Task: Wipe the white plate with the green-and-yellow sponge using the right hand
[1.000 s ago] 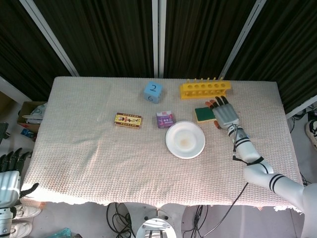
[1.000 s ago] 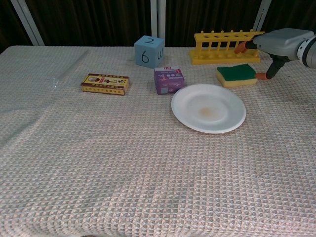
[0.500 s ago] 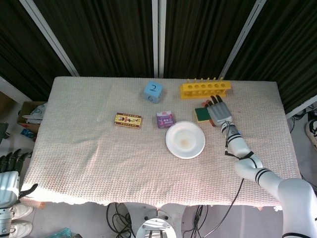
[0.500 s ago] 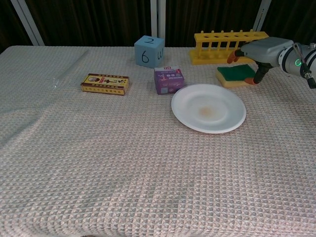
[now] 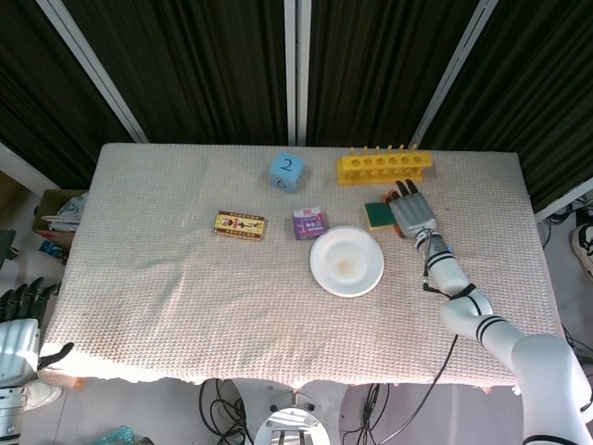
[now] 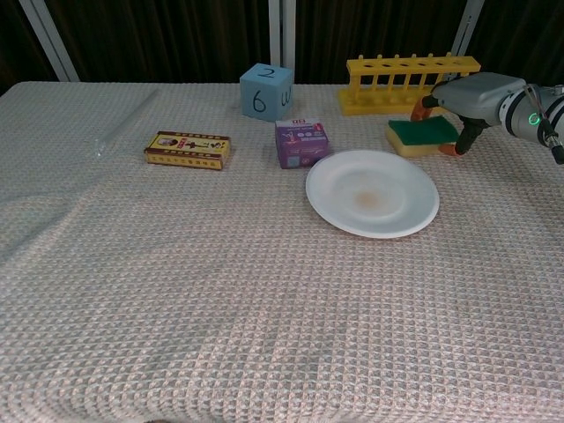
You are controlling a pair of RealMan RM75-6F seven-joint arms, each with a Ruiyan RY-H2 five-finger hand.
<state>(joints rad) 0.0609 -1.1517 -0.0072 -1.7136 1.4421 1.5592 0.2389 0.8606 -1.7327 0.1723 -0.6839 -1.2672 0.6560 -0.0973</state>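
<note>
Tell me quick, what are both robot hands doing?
Left hand: holds nothing, fingers apart, beside the table.
Right hand: over the sponge; grip cannot be told.

Your head view looked steeply down from high above, taking in the whole table point(image 5: 139, 278). Your chest view sat low and near, facing across it; both shared the plate point(image 5: 346, 261) point(image 6: 373, 192).

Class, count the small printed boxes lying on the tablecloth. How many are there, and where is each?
2. The yellow box lies left of centre. The purple box sits to its right, just behind the plate's left rim. Nothing visible could hide another.
</note>
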